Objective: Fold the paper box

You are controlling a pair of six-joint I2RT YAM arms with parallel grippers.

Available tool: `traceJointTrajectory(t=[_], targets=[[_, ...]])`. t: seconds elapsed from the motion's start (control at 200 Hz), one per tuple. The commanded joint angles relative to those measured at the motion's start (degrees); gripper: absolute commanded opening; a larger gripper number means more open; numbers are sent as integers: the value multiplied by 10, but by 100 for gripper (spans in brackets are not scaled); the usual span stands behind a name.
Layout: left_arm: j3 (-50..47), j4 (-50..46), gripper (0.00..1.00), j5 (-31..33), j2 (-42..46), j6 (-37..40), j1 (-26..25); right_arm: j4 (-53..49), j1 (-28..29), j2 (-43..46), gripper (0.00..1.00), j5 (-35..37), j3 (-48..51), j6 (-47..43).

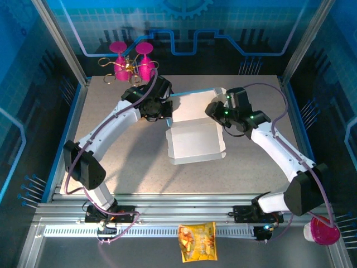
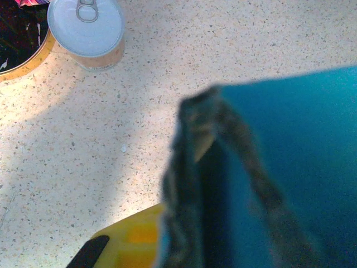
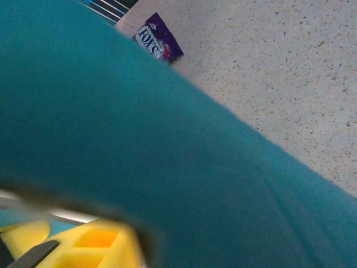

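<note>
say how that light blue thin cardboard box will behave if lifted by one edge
Probably light and floppy: the light blue thin cardboard box looks sheet-thin. Likely to hinge at its creases; its rear panel stands lifted at a fold.

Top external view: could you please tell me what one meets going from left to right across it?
From the left: pink goblets → left gripper → paper box → right gripper → pink cup.

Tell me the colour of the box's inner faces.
Whitish; the box shows it best in the top view.
</note>
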State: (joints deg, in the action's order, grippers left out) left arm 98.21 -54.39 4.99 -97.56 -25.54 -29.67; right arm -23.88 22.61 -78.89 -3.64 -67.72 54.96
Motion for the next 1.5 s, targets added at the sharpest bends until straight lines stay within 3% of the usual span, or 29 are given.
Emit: traceJointTrajectory(t=[0.0,0.245,0.395,0.495,0.6,0.745,0.861,1.106,1.256,1.496], targets=[[26,-8,0,-21,-8,-5,6,-1,11,-8,39,-4,-9,0],[32,-11,0,-26,-11,-1,11,-22,22,-19,38,-5,-30,-18],[36,-24,0,-26,-15,14,19,-48,19,5,45,-16,-91,-95],[41,-40,0,-30,-15,26,33,-37,-8,39,49,-72,-114,-163],[47,-55,0,-49,-12,39,49,-16,-75,74,49,-143,-106,-193],[79,-100,0,-90,-24,77,66,65,-192,89,40,-248,-60,-174],[84,-106,0,-116,-25,100,76,134,-238,49,28,-355,-46,-170],[104,-113,0,-191,-47,132,98,119,-241,-27,22,-501,-67,-307],[110,-110,0,-205,-65,162,99,110,-241,-36,20,-532,-45,-368],[112,-82,0,-213,-79,183,100,150,-232,-39,16,-557,-8,-376]])
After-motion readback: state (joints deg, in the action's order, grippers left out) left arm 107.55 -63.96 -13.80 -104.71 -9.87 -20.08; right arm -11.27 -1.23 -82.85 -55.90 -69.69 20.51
